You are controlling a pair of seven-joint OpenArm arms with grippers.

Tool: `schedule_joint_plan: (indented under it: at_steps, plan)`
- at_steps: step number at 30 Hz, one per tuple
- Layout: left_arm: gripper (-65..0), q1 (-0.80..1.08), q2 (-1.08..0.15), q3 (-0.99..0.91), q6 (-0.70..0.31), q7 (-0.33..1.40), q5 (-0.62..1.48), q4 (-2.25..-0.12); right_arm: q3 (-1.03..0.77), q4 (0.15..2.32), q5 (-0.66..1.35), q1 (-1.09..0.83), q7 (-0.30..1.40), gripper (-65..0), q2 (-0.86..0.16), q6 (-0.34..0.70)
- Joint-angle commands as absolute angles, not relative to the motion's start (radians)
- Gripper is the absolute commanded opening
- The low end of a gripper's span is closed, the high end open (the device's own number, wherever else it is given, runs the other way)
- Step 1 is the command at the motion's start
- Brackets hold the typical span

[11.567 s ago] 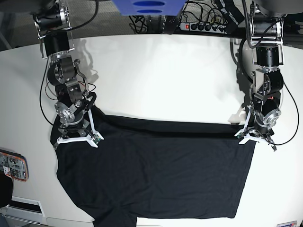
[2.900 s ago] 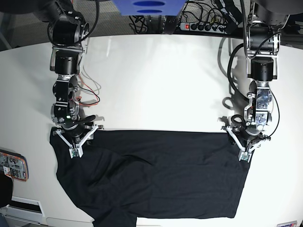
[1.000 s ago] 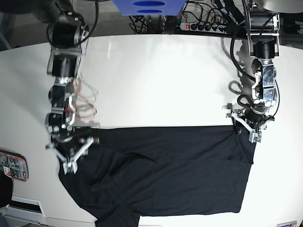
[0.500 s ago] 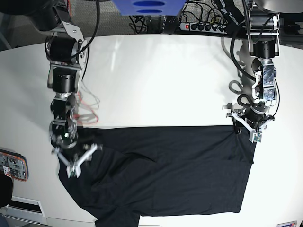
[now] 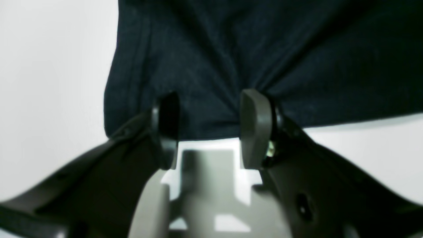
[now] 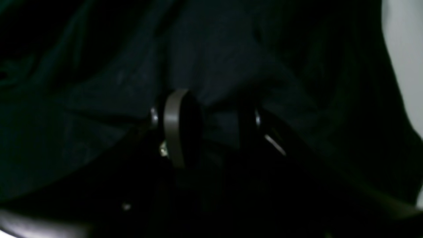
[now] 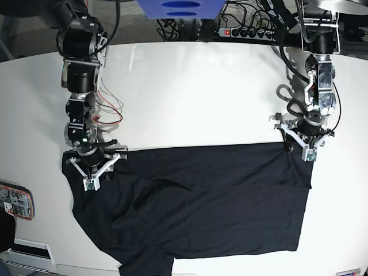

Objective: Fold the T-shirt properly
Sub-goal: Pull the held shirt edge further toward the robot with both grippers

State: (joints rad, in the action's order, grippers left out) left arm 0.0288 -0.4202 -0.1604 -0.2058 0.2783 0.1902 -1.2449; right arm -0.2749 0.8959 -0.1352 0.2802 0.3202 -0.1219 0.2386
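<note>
On the white table (image 7: 190, 98), a power strip (image 7: 244, 31) and cables lie past the far edge, and the T-shirt (image 7: 195, 207) spreads across the near half. The left gripper (image 7: 305, 148) is part open at its hem corner. The right gripper (image 7: 91, 170) is part open at the other far corner.

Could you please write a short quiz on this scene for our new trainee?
1. True or false: the T-shirt hangs in the air, fully clear of the table.
2. In the base view, where on the T-shirt are the left end effector and the right end effector? A) at its upper edge B) at its lower edge C) at its middle
3. Which end effector appears on the right side of the base view?

Key: 1 false, it lies spread on the table; 2 A; 3 left.
</note>
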Motion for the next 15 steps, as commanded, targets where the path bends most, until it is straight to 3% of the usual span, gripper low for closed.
schedule_joint_plan:
  at_steps: [1, 7, 15]
  plan:
    - [-37.5, 0.036, -0.430, -0.162, -0.203, 0.298, 0.177, -1.251, -0.275, 0.908, -0.156, 0.231, 0.366, -42.8, -0.130, 0.243]
    - [-37.5, 0.102, -0.424, -0.226, -0.203, 0.298, 0.179, -1.280, -0.275, 1.009, -0.156, 0.139, 0.366, -42.8, -0.130, 0.243]
    - [-37.5, 0.282, -0.374, -0.355, -0.203, 0.298, 0.179, -1.472, -0.275, 1.059, -0.156, 0.010, 0.369, -42.8, -0.130, 0.243]
